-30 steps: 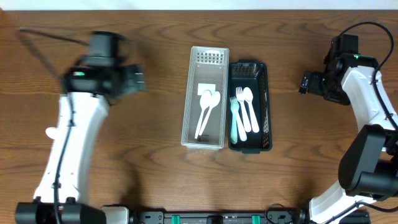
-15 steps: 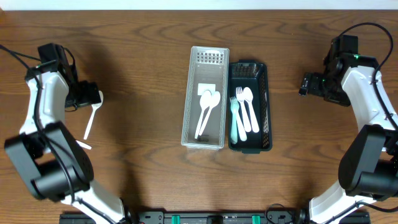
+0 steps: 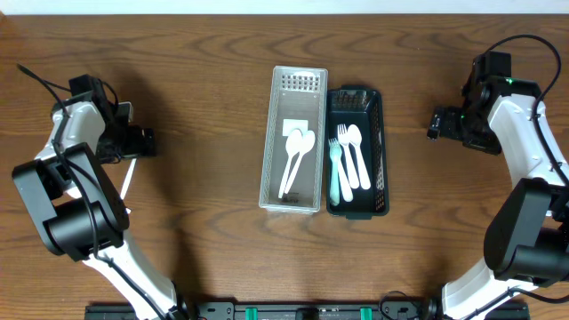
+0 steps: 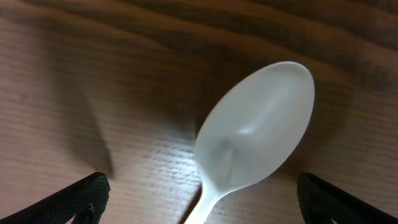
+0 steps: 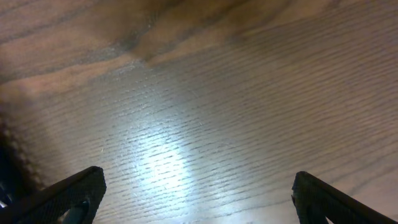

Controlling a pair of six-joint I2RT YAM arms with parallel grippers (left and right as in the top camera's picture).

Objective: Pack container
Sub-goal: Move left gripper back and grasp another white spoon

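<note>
Two loose white plastic spoons [image 4: 255,137], lying on the wooden table [image 3: 204,196] well left of the clear container [image 3: 268,133]. My left gripper [image 4: 205,202]: spread wide astride one spoon's bowl, holding nothing. My right gripper [image 5: 193,199]: open, empty, apparently low over the table. Risk: closing on the curved, slick bowl could squirt it sideways.

Table [image 3: 204,107]: brown wood with a strong wavy grain, spanning the overhead view from left to right. Far edge: a narrow pale strip [image 3: 284,5] runs beyond it; wall or floor cannot be told. Lighting: from above. A soft bright patch [image 5: 161,165] of glare lies on the wood in the right wrist view. Soft shadows fall across the left half.
</note>
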